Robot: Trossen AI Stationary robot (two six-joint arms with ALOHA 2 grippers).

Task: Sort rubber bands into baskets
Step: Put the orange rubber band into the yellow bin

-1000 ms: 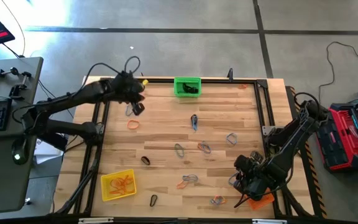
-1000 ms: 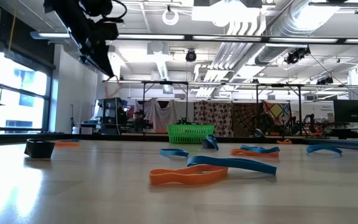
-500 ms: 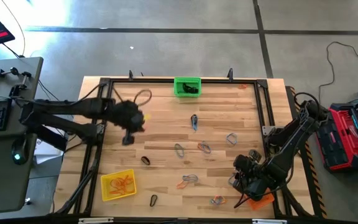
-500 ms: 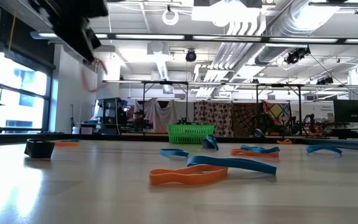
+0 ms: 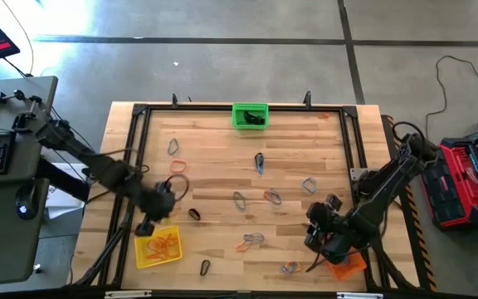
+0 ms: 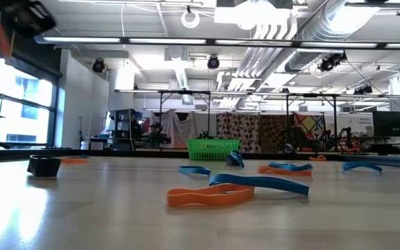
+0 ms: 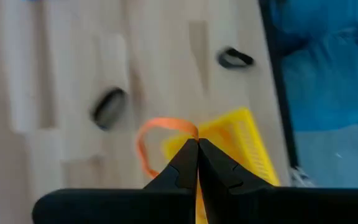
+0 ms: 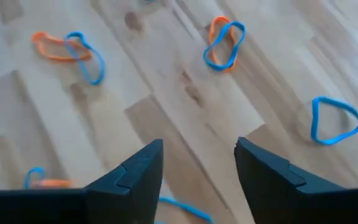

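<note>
Three small mesh plastic baskets sit on the wooden worktop [image 5: 222, 178] in the view from above. We see the green basket [image 5: 250, 115] against the far edge near its middle, the yellow basket [image 5: 158, 247] near the front left corner with orange bands inside, and the orange basket [image 5: 346, 266] near the front right corner, partly hidden by the right arm. Thin rubber band loops [image 5: 261, 197] in orange, blue and black lie scattered across the middle and the front of the worktop. The left gripper [image 5: 150, 218] hangs just beyond the yellow basket's far edge. The right gripper [image 5: 315, 237] hangs beside the orange basket, near the front right corner.

From table height, we see an orange band touching a blue band [image 6: 259, 182] closest to us, a black loop [image 6: 44, 165] at the left, and the green basket far back at the middle.

In the left wrist view, the closed fingers [image 7: 185, 165] pinch one orange rubber band loop [image 7: 155, 130], with the yellow basket directly beyond them and two black bands on the wood.

In the right wrist view, the fingers [image 8: 134, 171] stand wide apart, holding nothing, above bare wood with orange and blue bands around.
</note>
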